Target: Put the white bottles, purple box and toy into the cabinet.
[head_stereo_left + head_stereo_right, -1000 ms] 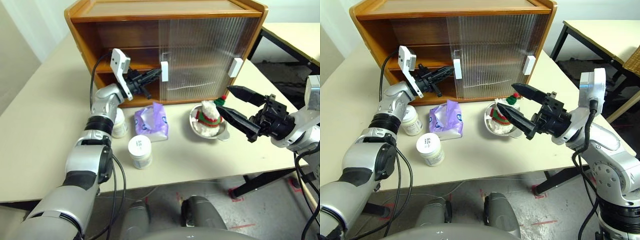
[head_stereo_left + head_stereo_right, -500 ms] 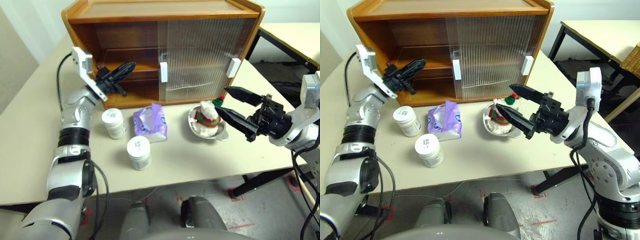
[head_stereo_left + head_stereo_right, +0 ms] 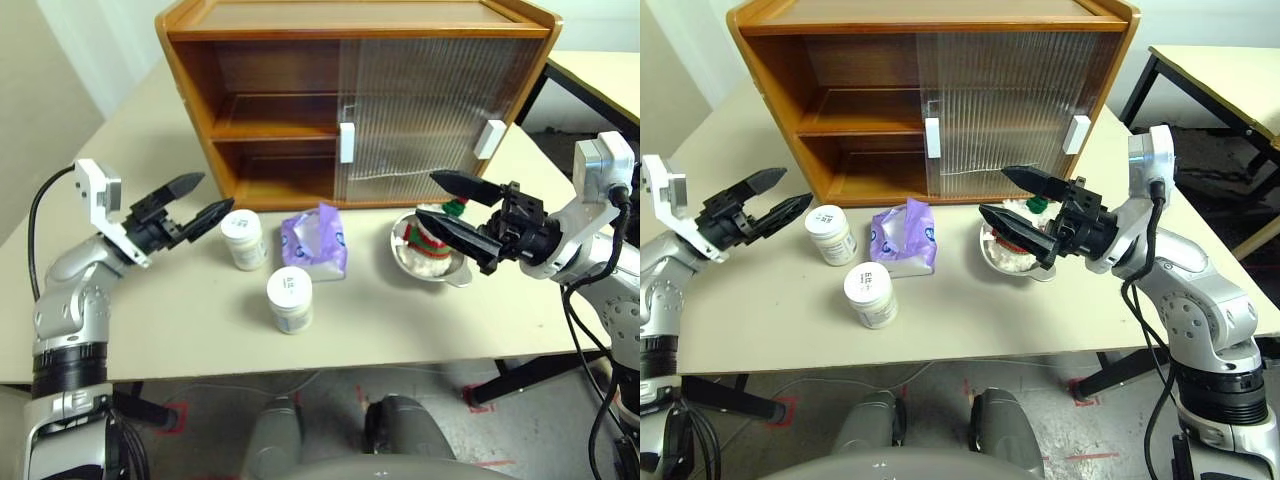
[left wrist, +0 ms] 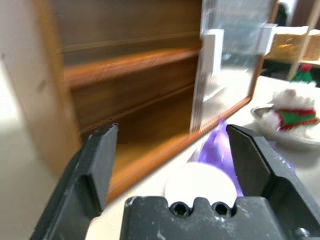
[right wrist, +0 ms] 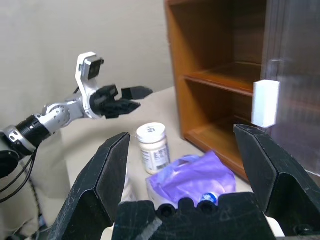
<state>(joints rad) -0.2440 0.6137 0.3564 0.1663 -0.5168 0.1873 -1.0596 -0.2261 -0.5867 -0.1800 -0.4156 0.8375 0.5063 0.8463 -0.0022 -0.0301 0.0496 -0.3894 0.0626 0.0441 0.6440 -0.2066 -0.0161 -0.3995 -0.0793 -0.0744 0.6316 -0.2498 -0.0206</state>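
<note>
From the head views we see the left gripper point(image 3: 195, 200) spread beside the farther of the white bottles point(image 3: 244, 238), apparently lined up to grasp it, while in the right wrist view the right gripper point(image 5: 187, 150), also spread and empty, faces the purple box point(image 5: 192, 177) before the cabinet point(image 5: 200, 75).

Lilac purple box point(image 3: 316, 240), orange-brown cabinet point(image 3: 190, 80)
</note>
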